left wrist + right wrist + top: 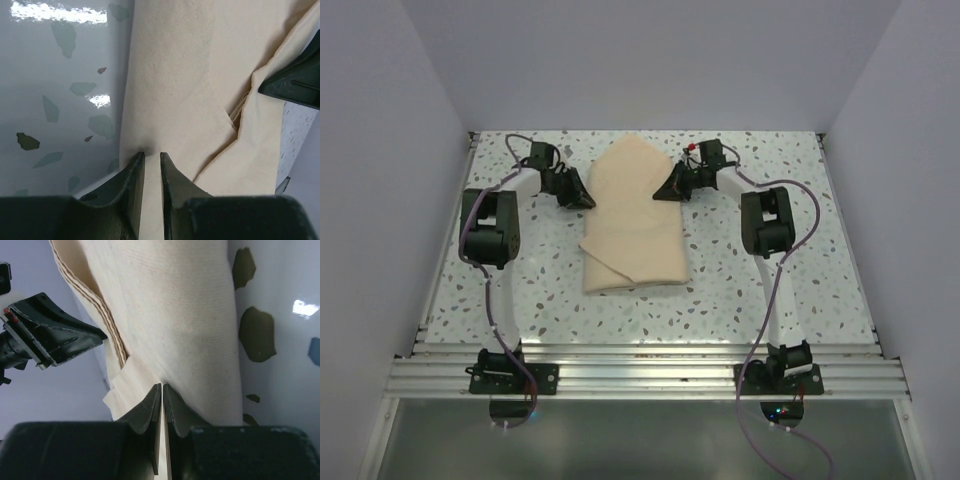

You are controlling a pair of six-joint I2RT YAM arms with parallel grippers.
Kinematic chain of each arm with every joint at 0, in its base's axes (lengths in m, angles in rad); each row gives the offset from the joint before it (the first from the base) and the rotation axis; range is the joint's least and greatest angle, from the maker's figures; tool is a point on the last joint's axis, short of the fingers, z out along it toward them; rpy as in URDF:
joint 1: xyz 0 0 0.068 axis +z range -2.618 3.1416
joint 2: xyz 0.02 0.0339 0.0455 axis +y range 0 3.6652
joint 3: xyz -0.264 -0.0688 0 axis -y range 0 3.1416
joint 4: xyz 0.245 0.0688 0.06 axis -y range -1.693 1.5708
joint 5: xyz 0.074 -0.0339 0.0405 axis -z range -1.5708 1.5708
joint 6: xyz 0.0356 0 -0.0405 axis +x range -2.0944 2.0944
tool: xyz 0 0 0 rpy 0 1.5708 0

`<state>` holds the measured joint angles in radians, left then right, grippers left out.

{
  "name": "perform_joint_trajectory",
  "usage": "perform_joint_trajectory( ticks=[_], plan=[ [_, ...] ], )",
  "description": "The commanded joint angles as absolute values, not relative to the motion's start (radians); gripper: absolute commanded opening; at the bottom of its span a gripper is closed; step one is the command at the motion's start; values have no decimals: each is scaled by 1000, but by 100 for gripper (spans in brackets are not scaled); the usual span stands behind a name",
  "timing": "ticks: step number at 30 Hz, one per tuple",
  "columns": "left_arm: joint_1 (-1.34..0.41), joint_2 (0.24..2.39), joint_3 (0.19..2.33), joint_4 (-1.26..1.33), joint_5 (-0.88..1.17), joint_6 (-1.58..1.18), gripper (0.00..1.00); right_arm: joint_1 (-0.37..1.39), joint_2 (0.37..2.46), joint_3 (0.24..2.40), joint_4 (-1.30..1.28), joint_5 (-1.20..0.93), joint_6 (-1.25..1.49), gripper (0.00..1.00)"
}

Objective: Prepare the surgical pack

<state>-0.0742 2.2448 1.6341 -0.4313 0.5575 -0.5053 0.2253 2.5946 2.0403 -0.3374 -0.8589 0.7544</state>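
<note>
Nearest me, beyond the arm bases [515, 378], the speckled table [520, 300] runs up to the square, folded end of the surgical pack [635, 225], a beige cloth bundle lying mid-table. Its long axis runs away from me and tapers to a point at the far end. I see no tray, instruments or gauze outside it.

Further out, both arms reach its far half, one on each flank and equally close. The left gripper [151, 155] has its tips at the cloth's left border with a narrow gap between them, so it is slightly spread and holds nothing I can make out. The right gripper [162, 386] points inward from the right edge, fingers all but pressed together against the fabric. I cannot tell whether a fold is nipped.

I judge the next fold turns on drawing those flanks inward across the axis. Beyond the point, little table remains before the back wall [650, 60].
</note>
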Motion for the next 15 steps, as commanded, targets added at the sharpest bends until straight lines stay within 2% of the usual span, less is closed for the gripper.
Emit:
perform_joint_trajectory(
  ticks=[1,9,15],
  plan=[
    [-69,2266,1651,-367,587,-497,24,215,2609,2102,-379,-804,716,9],
    [-74,2220,1634,-105,687,-644,26,219,2519,2137,-327,-778,722,9],
    [-68,2376,1785,-96,677,-748,27,199,2580,2141,-250,-787,819,9]
  ],
)
